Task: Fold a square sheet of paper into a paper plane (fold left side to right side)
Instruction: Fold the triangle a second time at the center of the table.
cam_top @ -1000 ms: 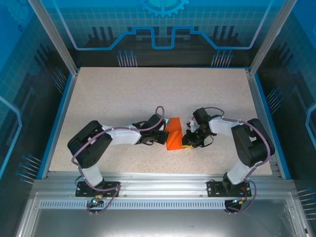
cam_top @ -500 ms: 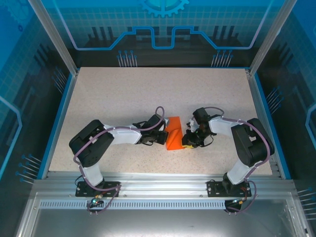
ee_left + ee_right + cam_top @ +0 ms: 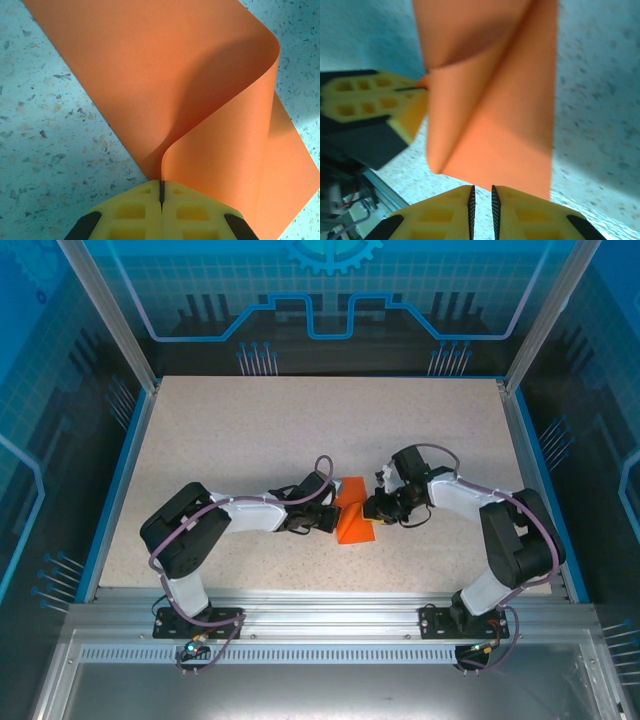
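The square sheet of paper, bright orange, lies partly folded on the table between my two grippers. My left gripper is shut on its left edge. In the left wrist view the yellow fingers pinch that edge and the sheet curls up and over from them. My right gripper sits at the sheet's right side. In the right wrist view my right gripper has its jaws a narrow gap apart with bare table between them, just short of the creased sheet. The left gripper's fingers show beyond it.
The speckled table is bounded by blue side rails and an aluminium frame at the near edge, where both arm bases are bolted. Blue-lit panels stand at the back.
My right gripper has moved back and to the left, closer to the sheet's right edge. The left gripper has kept its hold and place.
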Robot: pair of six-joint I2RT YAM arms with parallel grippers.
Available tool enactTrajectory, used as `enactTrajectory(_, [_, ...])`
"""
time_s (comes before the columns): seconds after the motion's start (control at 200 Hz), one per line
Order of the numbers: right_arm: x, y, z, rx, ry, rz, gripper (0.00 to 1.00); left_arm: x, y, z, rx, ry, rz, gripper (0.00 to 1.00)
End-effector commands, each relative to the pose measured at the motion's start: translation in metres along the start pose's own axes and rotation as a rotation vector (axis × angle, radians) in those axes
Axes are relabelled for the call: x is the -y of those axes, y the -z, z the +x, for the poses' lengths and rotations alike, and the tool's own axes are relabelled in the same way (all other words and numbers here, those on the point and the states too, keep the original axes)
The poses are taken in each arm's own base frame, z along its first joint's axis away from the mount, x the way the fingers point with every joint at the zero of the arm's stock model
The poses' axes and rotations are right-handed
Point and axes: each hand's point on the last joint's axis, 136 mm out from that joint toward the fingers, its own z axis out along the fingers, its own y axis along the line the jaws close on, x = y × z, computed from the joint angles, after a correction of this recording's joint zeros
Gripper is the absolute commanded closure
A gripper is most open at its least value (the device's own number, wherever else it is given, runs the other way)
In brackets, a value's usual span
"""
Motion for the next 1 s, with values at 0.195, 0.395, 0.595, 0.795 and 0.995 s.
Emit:
enactTrajectory(0.195, [-0.042, -0.012, -0.029, 0.031, 0.009, -0.111, 0.81, -0.003, -0.004, -0.003, -0.007, 0.001, -0.005, 1.0])
enactTrajectory(0.395, [-0.039, -0.03, -0.029, -0.001, -0.003, -0.086, 0.81, -0.004, -0.004, -0.003, -0.009, 0.001, -0.009, 1.0])
enactTrajectory(0.595, [-0.024, -0.043, -0.023, -0.03, -0.021, -0.033, 0.82, -0.005, -0.004, -0.003, -0.006, 0.004, -0.016, 1.0])
enactTrajectory(0.795, [-0.017, -0.049, -0.024, -0.033, -0.017, -0.016, 0.81, -0.008, -0.005, -0.003, -0.007, 0.009, -0.033, 1.0])
enactTrajectory(0.995, [-0.011, -0.052, -0.024, -0.038, -0.016, 0.001, 0.82, -0.009, -0.006, -0.002, -0.011, 0.008, -0.04, 1.0])
